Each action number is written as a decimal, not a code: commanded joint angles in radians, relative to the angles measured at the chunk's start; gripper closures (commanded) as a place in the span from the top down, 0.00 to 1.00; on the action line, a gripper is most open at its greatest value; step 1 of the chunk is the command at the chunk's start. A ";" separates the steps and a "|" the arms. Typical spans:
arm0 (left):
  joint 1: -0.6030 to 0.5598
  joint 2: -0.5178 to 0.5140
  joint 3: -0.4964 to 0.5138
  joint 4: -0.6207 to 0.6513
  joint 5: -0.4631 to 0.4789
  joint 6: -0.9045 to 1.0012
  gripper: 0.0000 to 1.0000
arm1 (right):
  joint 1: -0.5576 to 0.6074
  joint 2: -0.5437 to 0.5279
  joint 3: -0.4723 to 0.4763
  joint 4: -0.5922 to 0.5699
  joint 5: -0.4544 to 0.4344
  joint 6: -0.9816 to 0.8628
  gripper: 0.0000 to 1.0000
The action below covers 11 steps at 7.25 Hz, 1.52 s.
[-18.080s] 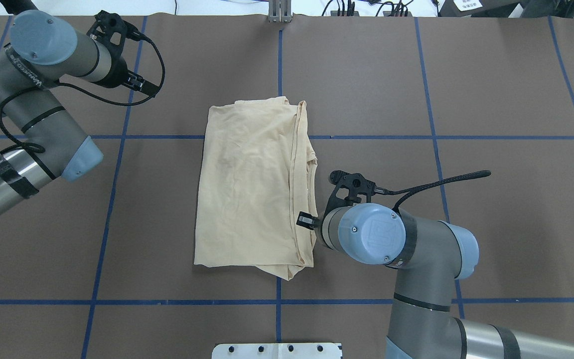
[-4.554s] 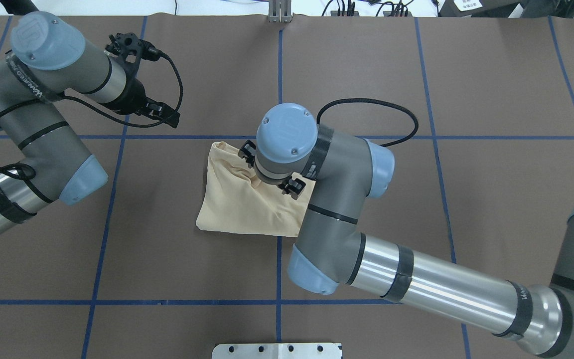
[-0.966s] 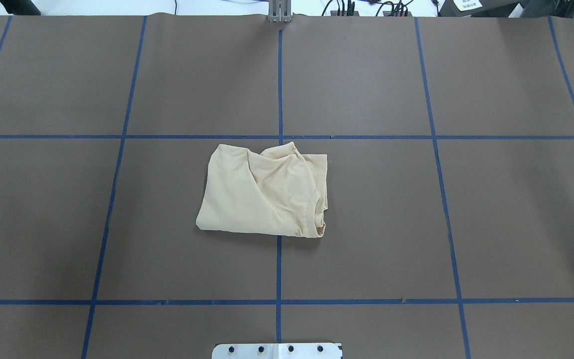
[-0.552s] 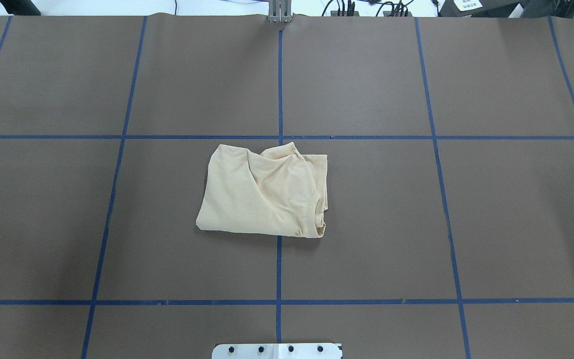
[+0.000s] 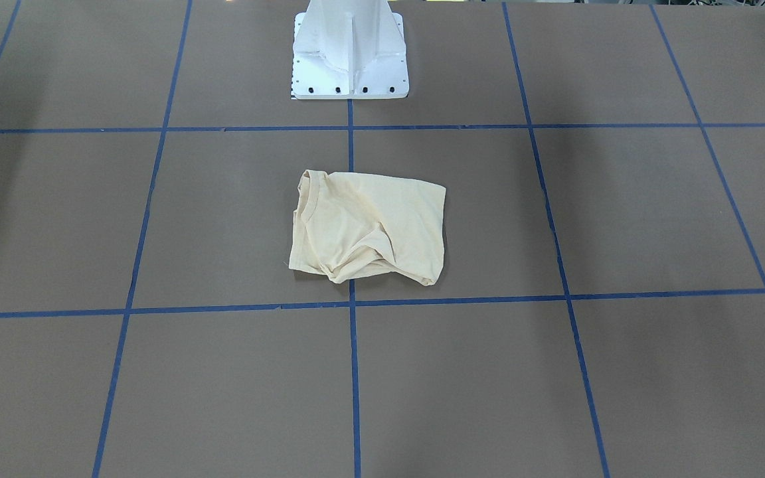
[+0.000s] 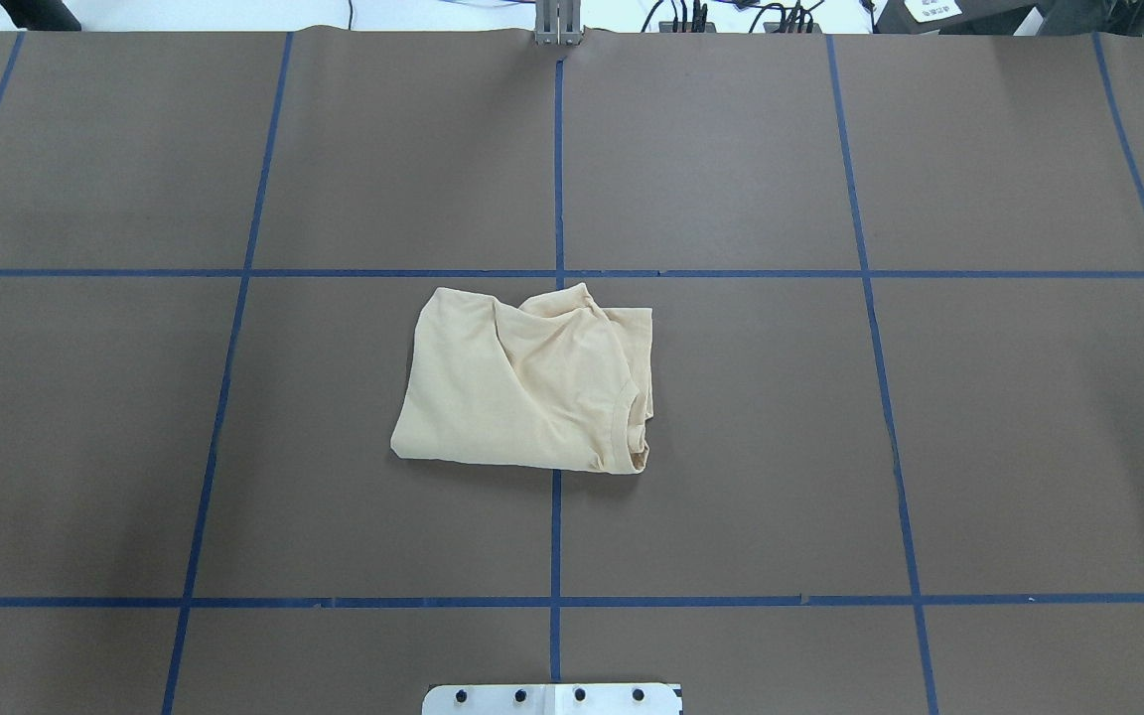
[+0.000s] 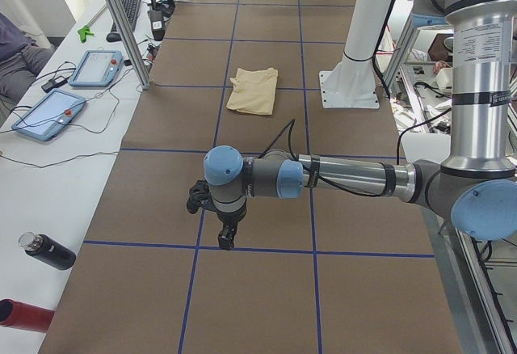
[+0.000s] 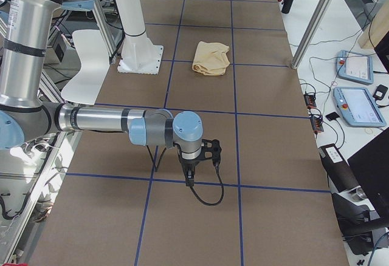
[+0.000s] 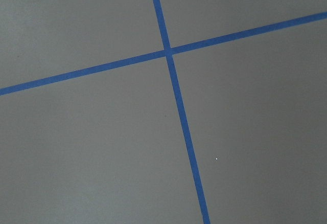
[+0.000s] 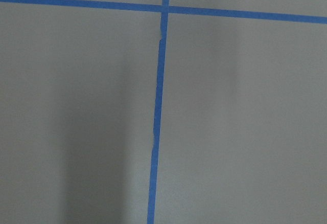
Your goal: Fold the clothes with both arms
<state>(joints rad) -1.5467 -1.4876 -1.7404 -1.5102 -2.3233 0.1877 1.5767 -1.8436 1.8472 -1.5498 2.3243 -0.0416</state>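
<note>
A brown surface (image 6: 830,447) gridded with blue tape lines (image 6: 556,159) carries the shirt (image 6: 522,382), a rumpled cream packet at the middle, just ahead of the white pedestal (image 5: 349,53). It looks thin, light and limp, likely to sag and slide, so I would pinch the ribbed collar (image 6: 622,429) or the bunched far edge. The left tool (image 7: 226,239) and right tool (image 8: 189,181) hang over bare surface, well apart from it. I cannot tell whether either is open. Teach pendants (image 7: 48,117) and a bottle (image 7: 47,251) lie aside, and neither seems to obstruct.
</note>
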 commanded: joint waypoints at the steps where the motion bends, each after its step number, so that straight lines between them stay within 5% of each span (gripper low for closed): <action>1: -0.001 0.003 -0.019 0.002 -0.004 0.001 1.00 | 0.000 0.003 0.000 0.000 0.003 0.003 1.00; 11: 0.003 0.000 -0.039 -0.005 0.007 0.001 1.00 | 0.000 0.006 0.018 -0.001 0.033 0.008 1.00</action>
<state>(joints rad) -1.5432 -1.4874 -1.7786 -1.5151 -2.3169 0.1899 1.5769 -1.8380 1.8602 -1.5497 2.3559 -0.0345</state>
